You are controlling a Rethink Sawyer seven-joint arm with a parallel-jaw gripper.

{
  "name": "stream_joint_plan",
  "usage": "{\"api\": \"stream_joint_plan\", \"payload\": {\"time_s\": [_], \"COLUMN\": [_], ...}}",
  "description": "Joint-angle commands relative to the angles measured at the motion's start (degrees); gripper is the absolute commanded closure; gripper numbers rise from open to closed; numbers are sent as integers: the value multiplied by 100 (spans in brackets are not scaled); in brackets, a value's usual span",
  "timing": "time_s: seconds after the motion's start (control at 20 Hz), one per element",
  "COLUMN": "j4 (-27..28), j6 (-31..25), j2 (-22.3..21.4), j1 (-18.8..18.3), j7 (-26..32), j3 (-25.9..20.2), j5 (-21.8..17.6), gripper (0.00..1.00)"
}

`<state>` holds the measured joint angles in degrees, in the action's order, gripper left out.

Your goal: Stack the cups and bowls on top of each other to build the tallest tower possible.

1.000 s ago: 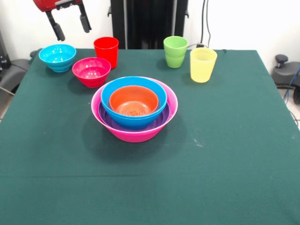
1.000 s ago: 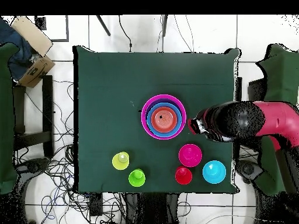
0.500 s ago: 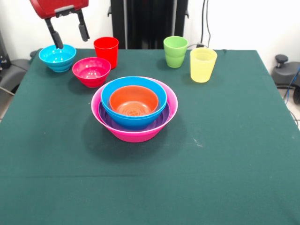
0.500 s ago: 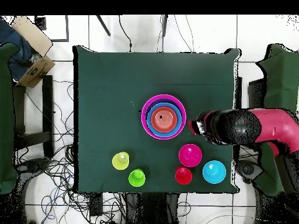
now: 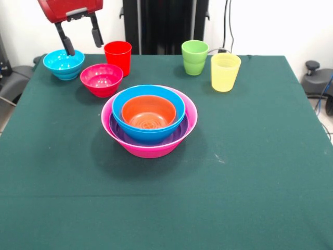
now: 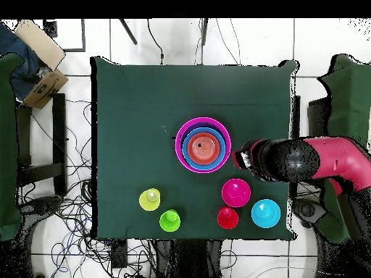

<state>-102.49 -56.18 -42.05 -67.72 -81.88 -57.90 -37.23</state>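
Note:
The tower [image 5: 149, 121] [image 6: 203, 145] stands mid-table: a pink bowl holding a purple one, a blue one and an orange one. My gripper [image 5: 82, 40] [image 6: 242, 158] hangs open and empty in the air, above the table beside the tower. The red cup [image 5: 118, 57] [image 6: 227, 218] stands upright just behind the magenta-red bowl. The green cup [image 5: 195, 57] [image 6: 169, 220] and the yellow cup [image 5: 225, 72] [image 6: 150, 199] stand upright side by side.
A green cloth covers the table [image 5: 250, 172] [image 6: 130, 130]. A black column [image 5: 164, 26] rises behind its far edge. A cardboard box [image 6: 40, 61] and cables lie on the floor beside the table.
My gripper has come down a little. Cups and bowls have stayed put.

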Motion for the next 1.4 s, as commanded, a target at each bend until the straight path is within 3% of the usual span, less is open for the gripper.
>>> {"api": "stream_joint_plan", "payload": {"time_s": [0.05, 0.85, 1.4], "j4": [-337, -619, -898], "j6": [274, 684, 1337], "j2": [434, 714, 907], "j1": [-23, -476, -503], "j7": [1438, 1695, 1458], "j3": [71, -116, -64], "j5": [-458, -661, -1131], "gripper": [0, 0, 0]}}
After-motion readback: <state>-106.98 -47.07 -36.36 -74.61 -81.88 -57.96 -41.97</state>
